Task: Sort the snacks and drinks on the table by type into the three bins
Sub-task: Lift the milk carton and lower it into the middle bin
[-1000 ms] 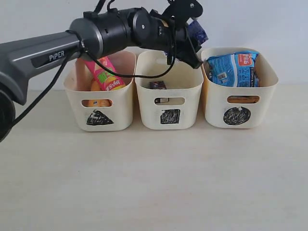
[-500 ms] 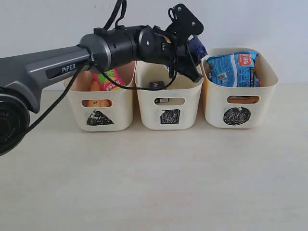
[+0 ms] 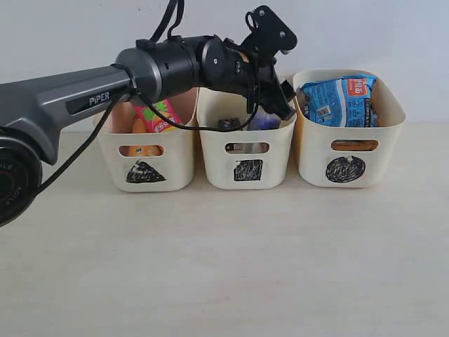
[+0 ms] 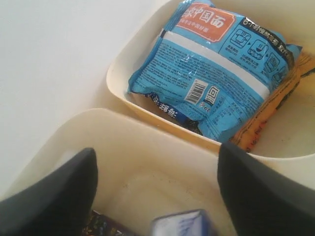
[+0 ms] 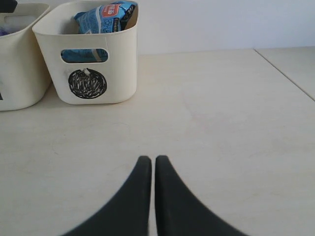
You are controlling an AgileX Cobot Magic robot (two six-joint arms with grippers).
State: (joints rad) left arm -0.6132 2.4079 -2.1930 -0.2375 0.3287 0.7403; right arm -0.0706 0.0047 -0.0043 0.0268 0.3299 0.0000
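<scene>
Against the white wall (image 3: 365,35), we see the left jaws spread wide and empty over the square-marked bin (image 3: 217,151), the white-and-blue carton (image 4: 182,223) lying inside it just below them.

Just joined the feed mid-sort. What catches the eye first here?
The left gripper hangs open over the square-marked middle bin, a white-and-blue carton below it. In the circle-marked right bin, a bright blue noodle packet pokes above the rim. The right gripper is shut above the table.
</scene>
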